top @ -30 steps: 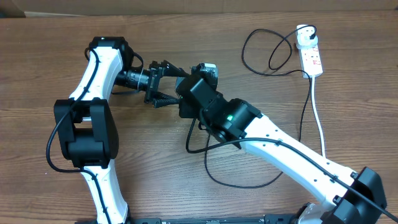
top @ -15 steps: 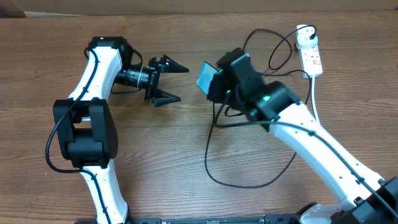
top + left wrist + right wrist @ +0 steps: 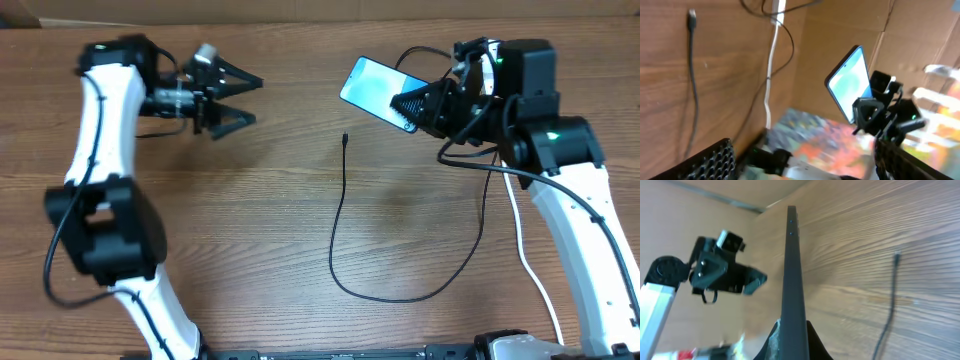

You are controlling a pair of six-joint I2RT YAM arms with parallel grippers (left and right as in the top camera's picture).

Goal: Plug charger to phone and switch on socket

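Swung slim blue-screened phone point(image 3: 378, 90) up-right; my right fingers point(image 3: 407, 103) pinch its end, left fingers point(image 3: 256, 99) spread empty. Best grab thin black charger cable point(image 3: 336, 215) behind its tip point(image 3: 344, 138), phone held steady.

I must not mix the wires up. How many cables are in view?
2. The thin black charger cable loops across the middle; the thick white cord lies further right, beside the right arm. Parts of both are hidden behind that arm.

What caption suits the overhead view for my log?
Right gripper holds the lit phone aloft; the charger's connector tip lies unplugged on the table, left gripper open and empty.
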